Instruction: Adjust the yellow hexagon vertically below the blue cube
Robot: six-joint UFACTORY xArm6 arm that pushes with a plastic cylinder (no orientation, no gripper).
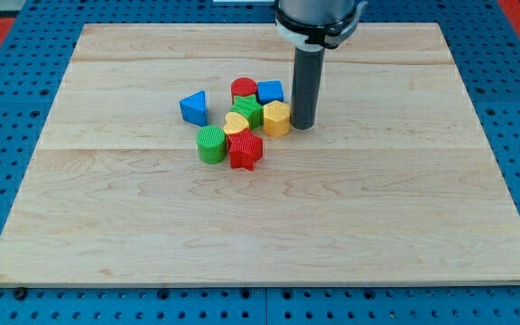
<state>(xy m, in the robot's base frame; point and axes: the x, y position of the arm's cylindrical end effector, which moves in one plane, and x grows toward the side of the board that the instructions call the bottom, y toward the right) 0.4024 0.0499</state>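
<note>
The yellow hexagon [277, 117] sits in a tight cluster near the board's middle, directly below the blue cube [270, 91] and touching it. My tip [302, 125] rests on the board just right of the yellow hexagon, touching or nearly touching its right side. The rod rises from there to the view's top.
In the same cluster are a red cylinder [243, 88], a green star [248, 110], a yellow heart [236, 125], a green cylinder [210, 143] and a red star [246, 151]. A blue triangle [194, 107] stands apart to the left. The wooden board [404, 208] lies on a blue surface.
</note>
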